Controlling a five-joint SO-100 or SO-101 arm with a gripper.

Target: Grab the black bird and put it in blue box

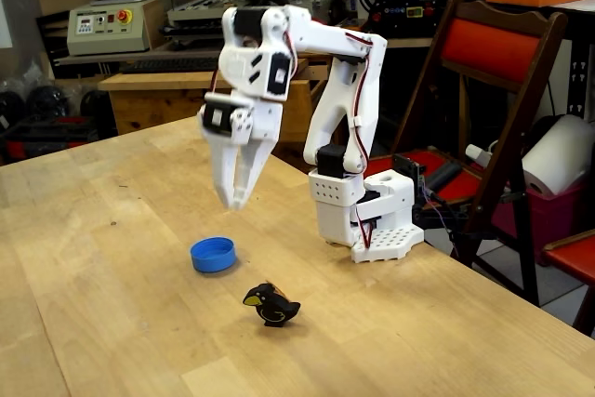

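The black bird [271, 305], with its yellow beak pointing left, stands upright on the wooden table [112, 323] near the front. The blue box [213, 254], a shallow round cap, lies just behind it and to the left, with nothing in it. My white gripper [233, 204] hangs in the air, pointing down, above and slightly right of the blue box and well clear of both things. Its fingers [240, 174] are pressed together with nothing between them.
The arm's white base [367, 216] is fixed at the table's right edge. A red folding chair [493, 90] stands beyond that edge, with a paper roll [558, 155] behind it. Workshop benches and machines fill the background.
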